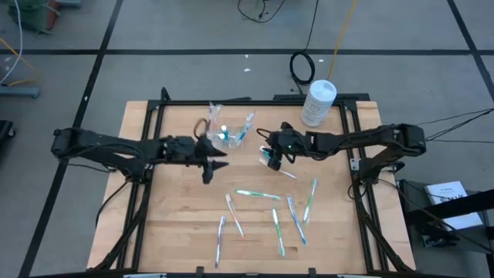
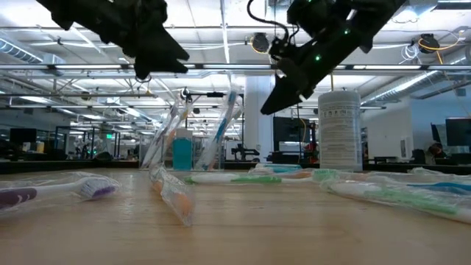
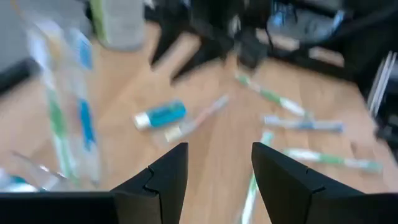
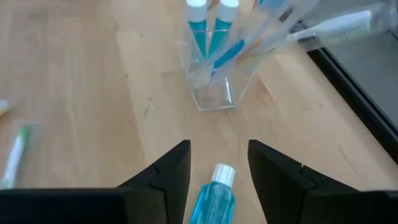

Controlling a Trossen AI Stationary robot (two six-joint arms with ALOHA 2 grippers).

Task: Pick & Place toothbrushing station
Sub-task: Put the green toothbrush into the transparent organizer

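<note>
The toothbrushing station is a clear plastic holder standing on its base at the far middle of the table. Toothbrushes lean in it and blue tubes stand in it. My right gripper hovers open just right of it, pointing at it. A small blue tube lies flat on the table below the right gripper's fingers, clear of them; it also shows in the left wrist view. My left gripper hangs open above the table to the holder's near left, with nothing between its fingers.
A white round lidded tub stands at the far right corner. Several wrapped toothbrushes lie scattered over the near half of the table, one close under the right gripper. Black frame rails run along the table's sides.
</note>
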